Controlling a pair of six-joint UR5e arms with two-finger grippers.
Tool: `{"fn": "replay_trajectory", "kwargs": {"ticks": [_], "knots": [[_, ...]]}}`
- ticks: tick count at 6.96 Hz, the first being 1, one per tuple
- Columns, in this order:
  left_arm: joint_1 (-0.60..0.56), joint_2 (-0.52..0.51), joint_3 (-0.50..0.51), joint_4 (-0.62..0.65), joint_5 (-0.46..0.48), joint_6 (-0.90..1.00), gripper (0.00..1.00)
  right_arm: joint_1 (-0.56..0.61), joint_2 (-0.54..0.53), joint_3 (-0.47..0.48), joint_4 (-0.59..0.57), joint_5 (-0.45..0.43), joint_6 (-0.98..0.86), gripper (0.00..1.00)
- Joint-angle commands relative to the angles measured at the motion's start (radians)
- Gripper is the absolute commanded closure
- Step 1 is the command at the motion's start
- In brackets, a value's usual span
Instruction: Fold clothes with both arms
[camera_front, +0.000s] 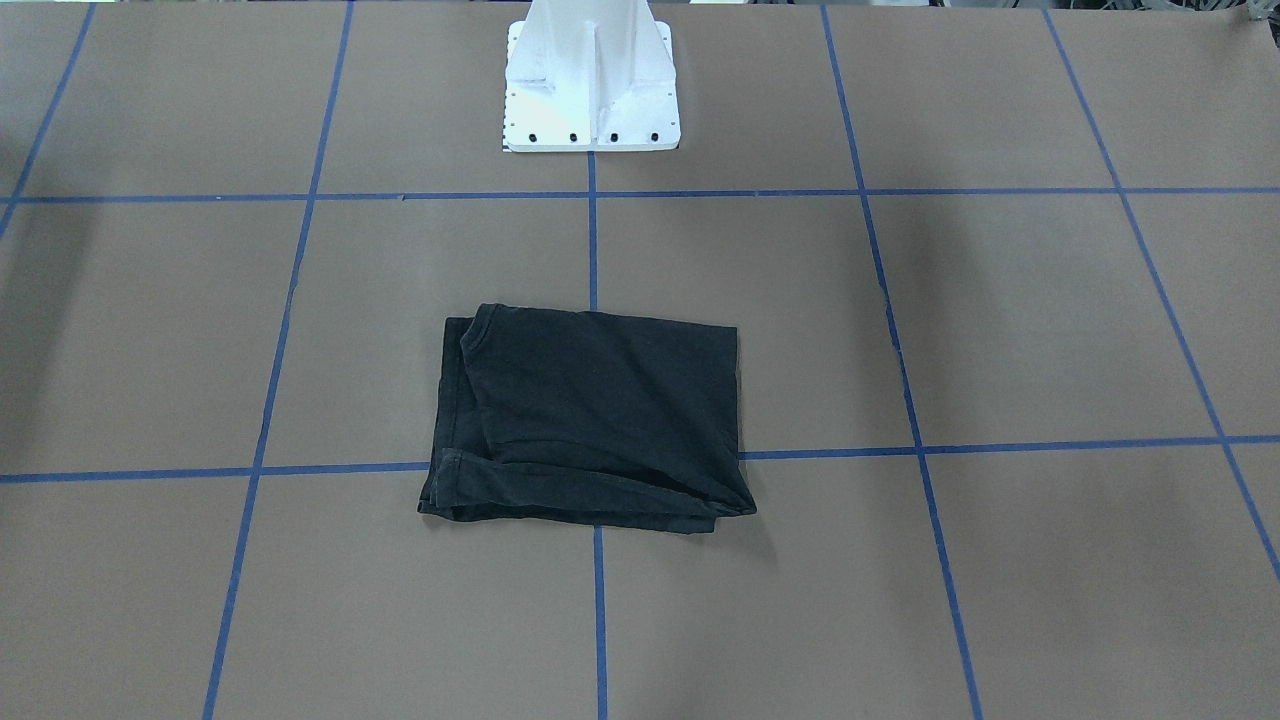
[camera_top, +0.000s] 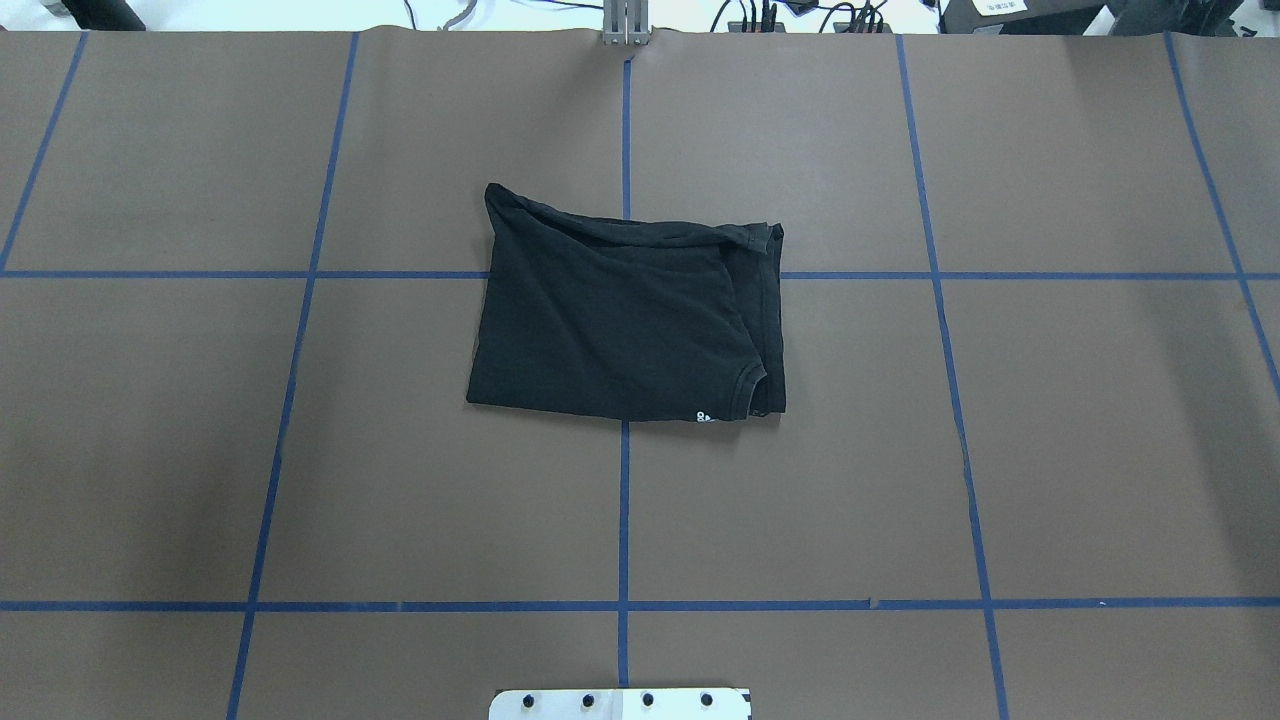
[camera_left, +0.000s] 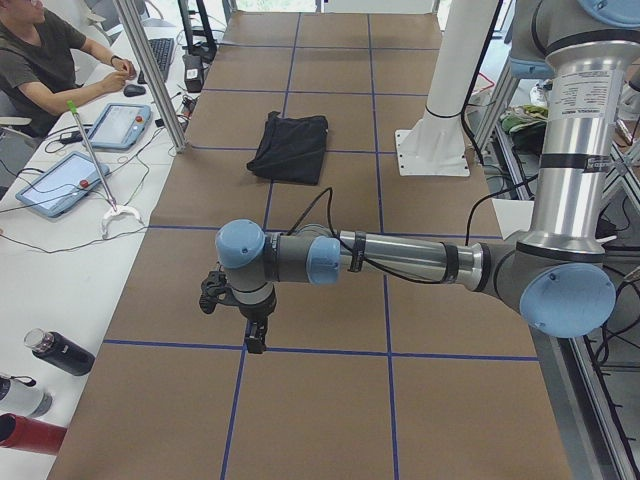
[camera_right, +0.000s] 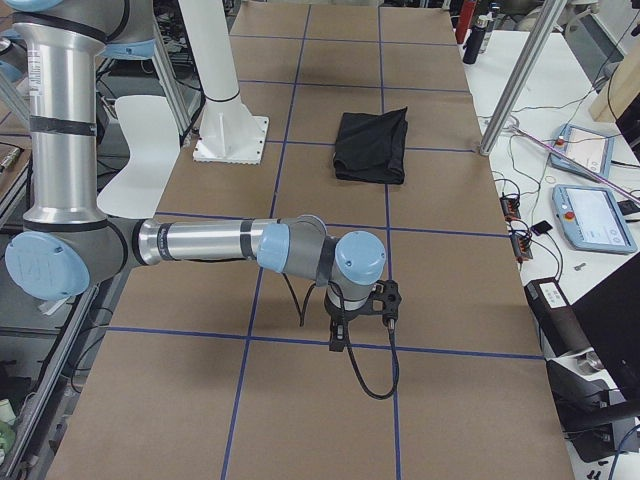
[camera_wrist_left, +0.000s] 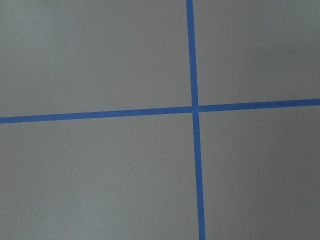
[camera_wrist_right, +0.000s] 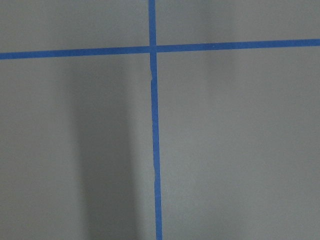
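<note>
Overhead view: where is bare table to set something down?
Bare brown paper lies on both sides of the folded T-shirt and between it and the white base plate. Only the centre is taken.

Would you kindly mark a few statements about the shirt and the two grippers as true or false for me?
1. The black T-shirt lies folded into a rough rectangle on the table. True.
2. The left gripper is on the shirt. False: it hangs over bare table, well apart from the shirt.
3. The shirt covers a crossing of the blue tape lines. True.
4. The right gripper is pressing down a corner of the shirt. False: it is over bare table near a tape line, far from the shirt.
5. A small white mark shows at the shirt's edge nearest the robot. True.
</note>
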Motion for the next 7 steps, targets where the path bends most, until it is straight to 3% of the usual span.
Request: {"fn": "replay_trajectory", "kwargs": {"ticks": [1, 7], "knots": [[0.000, -0.001, 0.001, 0.000, -0.006, 0.000, 0.01, -0.002, 0.073, -0.074, 0.000, 0.001, 0.008, 0.00], [0.002, -0.003, -0.002, -0.002, -0.006, 0.003, 0.01, -0.006, 0.096, -0.099, 0.001, 0.003, 0.008, 0.00]]}}
